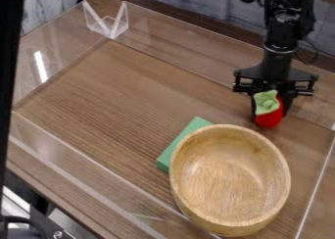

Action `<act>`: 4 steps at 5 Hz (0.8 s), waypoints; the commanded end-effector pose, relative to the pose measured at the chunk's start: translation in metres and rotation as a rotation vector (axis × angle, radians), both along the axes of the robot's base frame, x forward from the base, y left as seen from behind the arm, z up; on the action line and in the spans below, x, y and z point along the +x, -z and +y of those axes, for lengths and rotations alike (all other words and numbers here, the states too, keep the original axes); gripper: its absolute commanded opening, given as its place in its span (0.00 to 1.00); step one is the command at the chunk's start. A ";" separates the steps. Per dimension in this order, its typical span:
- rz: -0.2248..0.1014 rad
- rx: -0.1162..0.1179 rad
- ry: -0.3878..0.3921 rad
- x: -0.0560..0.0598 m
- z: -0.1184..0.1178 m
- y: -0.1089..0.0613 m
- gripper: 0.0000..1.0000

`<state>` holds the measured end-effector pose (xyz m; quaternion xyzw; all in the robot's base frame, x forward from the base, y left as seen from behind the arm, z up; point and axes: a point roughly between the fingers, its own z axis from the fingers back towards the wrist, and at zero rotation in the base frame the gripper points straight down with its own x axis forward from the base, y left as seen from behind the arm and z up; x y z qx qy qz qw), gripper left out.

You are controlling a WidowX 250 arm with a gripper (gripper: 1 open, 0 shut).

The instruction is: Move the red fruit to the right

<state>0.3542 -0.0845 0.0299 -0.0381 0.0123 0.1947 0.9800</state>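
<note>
- One round light wooden bowl (230,179) sat on the brown wooden table (118,96).
- One flat green square sponge (179,143) lay tucked against the bowl's left side.
- One small red toy strawberry with a green leafy cap (268,109) stood just beyond the bowl.
- One black gripper (273,94) straddled the strawberry; whether it gripped was unclear.

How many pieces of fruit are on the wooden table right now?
1: the small red toy strawberry at the right edge, under the black gripper, beyond the round wooden bowl. The bowl's visible interior holds none.

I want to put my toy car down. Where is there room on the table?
The big bare wood left of the wooden bowl and green sponge, up to the clear stand. It's crowded at the right, around the tool and red fruit.
</note>
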 end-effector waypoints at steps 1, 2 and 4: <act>-0.085 -0.037 -0.012 0.006 0.001 -0.042 0.00; -0.095 -0.067 0.013 0.004 0.008 -0.062 0.00; -0.084 -0.067 0.078 0.008 0.009 -0.047 0.00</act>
